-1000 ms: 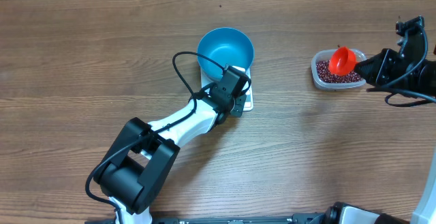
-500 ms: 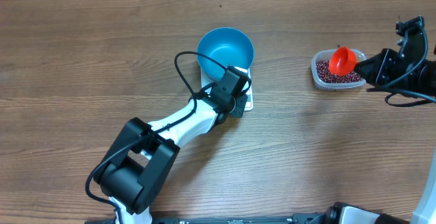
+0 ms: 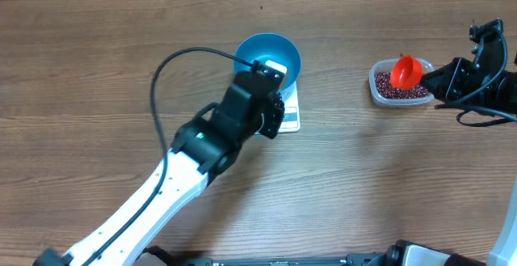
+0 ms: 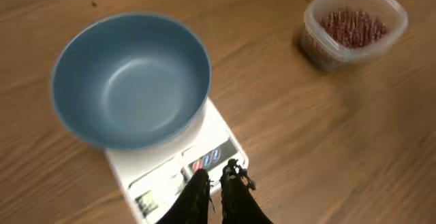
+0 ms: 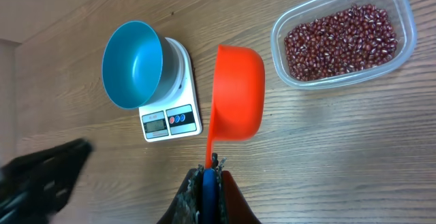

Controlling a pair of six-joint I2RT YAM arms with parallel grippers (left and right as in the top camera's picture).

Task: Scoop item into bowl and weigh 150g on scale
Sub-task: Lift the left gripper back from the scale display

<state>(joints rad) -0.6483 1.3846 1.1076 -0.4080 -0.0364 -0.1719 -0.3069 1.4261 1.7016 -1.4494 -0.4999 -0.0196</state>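
Scale (image 4: 221,132) edge sits right at my almost-closed left gripper (image 4: 216,171), bowl (image 4: 129,81) on top. My right gripper (image 5: 212,166) clamps the scoop (image 5: 238,91) handle. Display (image 4: 146,198) is too blurry to read.

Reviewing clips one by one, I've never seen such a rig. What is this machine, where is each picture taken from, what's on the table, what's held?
Two robot arms work at a wooden table, each ending in a two-finger claw. One picture looks down from above; the other two come from cameras on each wrist. On the table: a round blue bowl, empty, sitting on a flat white digital scale, and a clear plastic tub of small red-brown beans. The right claw grips an orange-red scoop by its handle. The left claw, nearly closed, holds nothing.
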